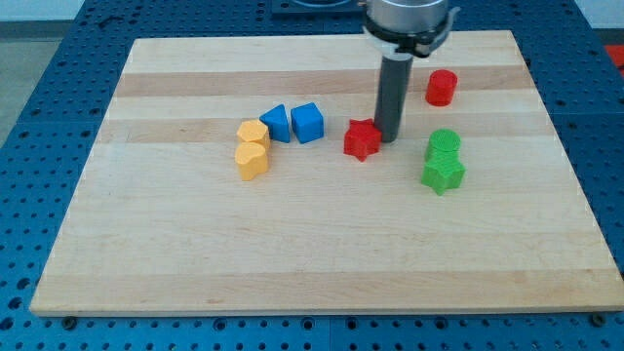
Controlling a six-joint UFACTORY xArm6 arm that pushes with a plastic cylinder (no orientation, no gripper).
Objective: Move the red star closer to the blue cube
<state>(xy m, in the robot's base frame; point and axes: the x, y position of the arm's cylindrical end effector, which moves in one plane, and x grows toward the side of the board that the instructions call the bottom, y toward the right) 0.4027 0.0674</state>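
The red star [362, 139] lies near the middle of the wooden board [292, 253]. The blue cube [307, 122] sits a short way to its left, with a gap between them. My tip [388, 137] is down at the board just right of the red star, touching or almost touching its right side. The dark rod rises from there to the arm at the view's top.
A blue triangular block [277, 123] touches the blue cube's left side. Two yellow blocks [253, 149] lie left of that. A red cylinder [441, 88] sits at the upper right. A green cylinder [444, 144] and a green star [443, 174] lie right of my tip.
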